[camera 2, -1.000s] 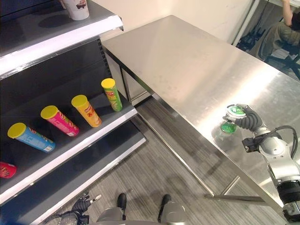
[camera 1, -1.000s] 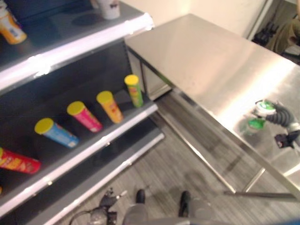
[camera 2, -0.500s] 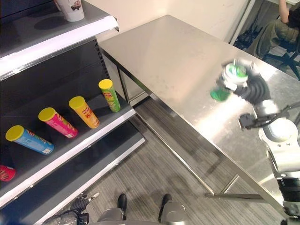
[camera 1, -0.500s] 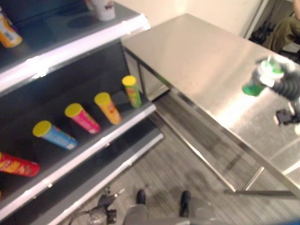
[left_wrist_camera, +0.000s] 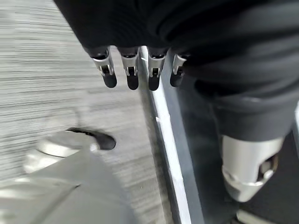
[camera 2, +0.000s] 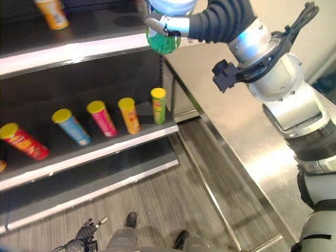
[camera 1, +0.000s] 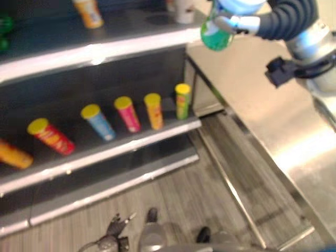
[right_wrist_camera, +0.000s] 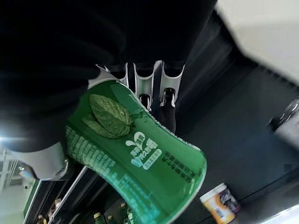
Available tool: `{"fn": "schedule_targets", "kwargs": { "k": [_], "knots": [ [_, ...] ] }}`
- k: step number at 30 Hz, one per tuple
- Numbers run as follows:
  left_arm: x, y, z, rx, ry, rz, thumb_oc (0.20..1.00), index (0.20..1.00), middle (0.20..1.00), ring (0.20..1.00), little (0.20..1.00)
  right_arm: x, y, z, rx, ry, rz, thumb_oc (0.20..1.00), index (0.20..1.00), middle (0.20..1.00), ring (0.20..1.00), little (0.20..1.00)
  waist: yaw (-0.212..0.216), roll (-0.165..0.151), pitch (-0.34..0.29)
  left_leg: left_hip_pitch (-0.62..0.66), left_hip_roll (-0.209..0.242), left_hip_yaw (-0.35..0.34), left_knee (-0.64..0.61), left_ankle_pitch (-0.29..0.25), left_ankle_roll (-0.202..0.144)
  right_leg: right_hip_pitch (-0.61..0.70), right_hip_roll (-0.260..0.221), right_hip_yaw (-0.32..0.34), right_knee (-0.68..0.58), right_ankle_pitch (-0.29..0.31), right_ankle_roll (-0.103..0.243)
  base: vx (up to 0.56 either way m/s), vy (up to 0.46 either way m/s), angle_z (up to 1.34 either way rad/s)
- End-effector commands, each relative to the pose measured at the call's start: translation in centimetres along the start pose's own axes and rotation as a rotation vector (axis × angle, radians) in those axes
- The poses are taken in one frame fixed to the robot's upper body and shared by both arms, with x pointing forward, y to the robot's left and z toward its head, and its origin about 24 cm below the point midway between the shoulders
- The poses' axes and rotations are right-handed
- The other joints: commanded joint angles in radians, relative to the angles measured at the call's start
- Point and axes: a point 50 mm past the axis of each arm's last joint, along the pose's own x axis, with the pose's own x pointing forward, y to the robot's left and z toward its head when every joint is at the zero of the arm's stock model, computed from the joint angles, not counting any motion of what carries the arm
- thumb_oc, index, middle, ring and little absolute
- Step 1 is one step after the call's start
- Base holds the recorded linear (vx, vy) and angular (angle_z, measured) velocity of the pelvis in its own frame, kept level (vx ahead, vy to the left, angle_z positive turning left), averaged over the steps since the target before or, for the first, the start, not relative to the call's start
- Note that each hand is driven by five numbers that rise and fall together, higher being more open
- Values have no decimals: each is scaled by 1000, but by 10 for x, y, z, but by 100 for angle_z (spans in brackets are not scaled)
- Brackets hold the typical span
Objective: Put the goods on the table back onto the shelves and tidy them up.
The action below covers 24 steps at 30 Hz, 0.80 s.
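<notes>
The shelves (camera 2: 79, 50) fill the scene from 9 to 12 o'clock, the steel bench (camera 2: 247, 142) at 3. The right hand (camera 2: 170, 23) clasps a green cup (camera 2: 163, 41) above the top shelf, likely for placing. The left hand (left_wrist_camera: 140, 70) hangs relaxed.

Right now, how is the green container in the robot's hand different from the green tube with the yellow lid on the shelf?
The green container is short and squat, while the green tube is tall and slim. The container is held up in the air by the right hand, near the upper shelf; the tube rests on the middle shelf, last in a row of tubes. The tube has a yellow lid; the container's top is hidden. Both are green.
</notes>
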Motion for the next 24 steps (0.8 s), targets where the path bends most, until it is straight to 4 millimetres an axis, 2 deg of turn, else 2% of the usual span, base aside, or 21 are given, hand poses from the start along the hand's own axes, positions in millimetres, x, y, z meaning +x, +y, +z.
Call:
{"fn": "schedule_targets", "kwargs": {
  "k": [1,2,4,5,6,7,8,9,10,11,12,13,14,15,16,18,24],
  "knots": [
    [2,21,12,58,-46,38,1000,1000,1000,1000,1000,12,-22,-8,-22,44,-93,200,200,200,200,200,20,30,-47,60,8,-48,0,-118,-72,17,-31,85,-62,-61,85,40,178,90],
    [2,21,12,58,-46,38,1000,1000,1000,1000,1000,12,-22,-8,-22,44,-93,200,200,200,200,200,19,30,-47,60,8,-48,0,-118,-72,17,-32,84,-62,-61,85,65,182,88],
    [1,20,7,87,-25,29,1000,1000,1000,1000,1000,7,-24,-20,-35,100,-104,200,200,200,200,200,29,38,-62,67,-39,-62,-6,-144,-45,32,-94,64,-2,-45,104,153,224,66],
    [1,20,6,109,-22,19,1000,1000,1000,1000,1000,4,-26,-26,-51,135,-107,200,200,200,200,200,33,37,-64,94,-59,-65,-9,-181,-34,34,-135,76,72,-48,126,216,270,74],
    [1,19,6,129,-23,14,1000,1000,1000,1000,1000,4,-25,-29,-51,151,-104,200,200,200,200,200,30,36,-60,110,-88,-71,-11,-195,-16,18,-176,92,145,3,141,165,198,80],
    [1,19,6,128,-24,14,1000,1000,1000,1000,1000,5,-25,-29,-51,151,-104,200,200,200,200,200,30,33,-58,110,-94,-70,-11,-195,-13,15,-183,95,152,2,145,93,204,57],
    [3,21,15,180,-49,11,1000,1000,1000,1000,1000,2,-31,-34,-57,178,-139,200,200,200,200,200,25,25,-47,120,-126,-103,-8,-205,4,-17,-216,135,252,59,153,-23,118,52],
    [4,18,22,202,-72,-4,1000,1000,1000,1000,1000,-1,-37,-38,-72,205,-154,200,200,200,200,200,14,23,-42,105,-135,-132,-11,-180,9,-49,-210,166,265,77,132,-22,60,78],
    [5,17,27,205,-92,-12,1000,1000,1000,1000,1000,-1,-42,-40,-89,227,-161,200,200,200,200,200,5,27,-41,94,-126,-168,-14,-173,2,-76,-170,230,240,42,125,-66,-57,100],
    [6,16,31,206,-106,-20,1000,1000,1000,1000,1000,2,-46,-41,-99,235,-158,200,200,200,200,200,0,31,-44,78,-121,-186,-15,-165,-6,-99,-135,276,186,25,129,-1,-84,94],
    [6,16,31,206,-106,-20,1000,1000,1000,1000,1000,2,-46,-41,-99,235,-157,200,200,200,200,200,0,32,-45,77,-121,-187,-15,-165,-6,-99,-135,276,185,26,129,53,-148,88],
    [7,20,42,234,-137,-3,1000,1000,1000,1000,1000,-1,-60,-47,-133,280,-198,200,200,200,200,200,-10,25,-37,48,-132,-234,20,-172,-17,-100,-58,397,34,-6,159,53,-107,48],
    [7,20,42,234,-137,-3,1000,1000,1000,1000,1000,0,-60,-47,-133,280,-198,200,200,200,200,200,-11,25,-39,45,-132,-235,19,-170,-16,-101,-59,396,30,-2,160,143,-175,54],
    [7,19,41,203,-132,-20,1000,1000,1000,1000,1000,2,-61,-50,-118,297,-196,200,200,200,200,200,-6,8,-41,42,-135,-258,26,-171,-28,-83,-32,431,-19,-7,147,88,-66,50],
    [7,19,41,203,-132,-20,1000,1000,1000,1000,1000,2,-61,-50,-118,296,-196,200,200,200,200,200,-7,8,-39,44,-134,-259,26,-171,-29,-80,-31,430,-21,-7,147,158,-160,82],
    [8,12,40,199,-129,-36,1000,1000,1000,1000,1000,-4,-59,-66,-92,359,-213,200,200,200,200,200,-6,4,-60,41,-109,-279,18,-161,-41,-42,-22,396,-74,-8,140,104,-136,60],
    [8,8,32,194,-99,-38,1000,1000,1000,1000,1000,-8,-52,-83,-80,437,-209,200,200,200,200,200,-4,2,-73,53,-79,-291,-4,-148,-54,-18,-5,365,-81,-18,128,70,-75,29]
  ]
}}
